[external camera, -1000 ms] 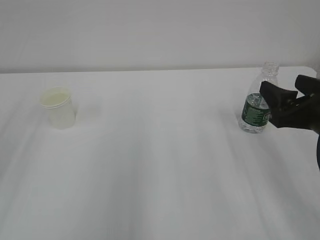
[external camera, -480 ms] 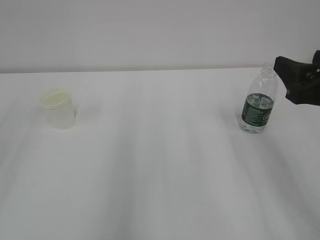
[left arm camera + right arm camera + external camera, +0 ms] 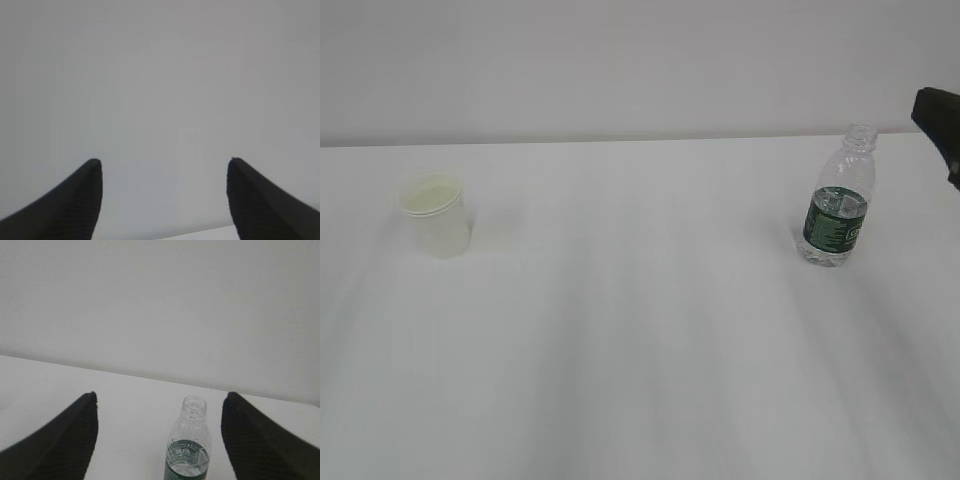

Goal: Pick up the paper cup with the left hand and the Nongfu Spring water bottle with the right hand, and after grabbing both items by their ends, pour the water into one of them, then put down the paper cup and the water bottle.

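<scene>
White table [image 3: 640,350], plain pale wall [image 3: 620,60] behind. One paper cup [image 3: 437,215] upright at far left, pale liquid inside. One Nongfu Spring water bottle [image 3: 838,198] upright at right, capless, well apart from the cup. Left gripper [image 3: 162,197] jaws wide apart, holding nothing, facing the wall. Right gripper [image 3: 157,432] jaws wide apart, empty, bottle beyond them, not touching.

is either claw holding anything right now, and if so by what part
Nothing is held. The left claw is open on empty air, the right claw open and short of the water bottle. The paper cup stands alone.
</scene>
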Motion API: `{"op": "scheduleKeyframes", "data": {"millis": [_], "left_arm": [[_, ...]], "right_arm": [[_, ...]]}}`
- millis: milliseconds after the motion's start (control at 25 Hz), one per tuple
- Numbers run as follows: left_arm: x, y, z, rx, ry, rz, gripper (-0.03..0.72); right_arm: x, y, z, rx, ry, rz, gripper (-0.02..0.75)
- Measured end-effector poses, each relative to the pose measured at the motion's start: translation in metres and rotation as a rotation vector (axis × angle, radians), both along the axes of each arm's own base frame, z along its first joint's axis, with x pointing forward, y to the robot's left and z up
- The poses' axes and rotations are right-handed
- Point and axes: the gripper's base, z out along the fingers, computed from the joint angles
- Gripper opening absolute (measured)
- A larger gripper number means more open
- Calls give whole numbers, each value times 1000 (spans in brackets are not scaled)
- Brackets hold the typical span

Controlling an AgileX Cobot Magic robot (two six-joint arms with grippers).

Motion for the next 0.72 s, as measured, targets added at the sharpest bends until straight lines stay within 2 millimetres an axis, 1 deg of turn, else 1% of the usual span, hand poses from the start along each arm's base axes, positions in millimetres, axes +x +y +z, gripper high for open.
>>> {"op": "scheduleKeyframes", "data": {"millis": [320,720], "left_arm": [[-24,3,2,2,20,0,557],[-55,6,2,-22,27,-5,557]], "right_arm": [[-28,-6,15,-17,5,-4,587],[-55,-11,23,-30,25,-8,587]]}}
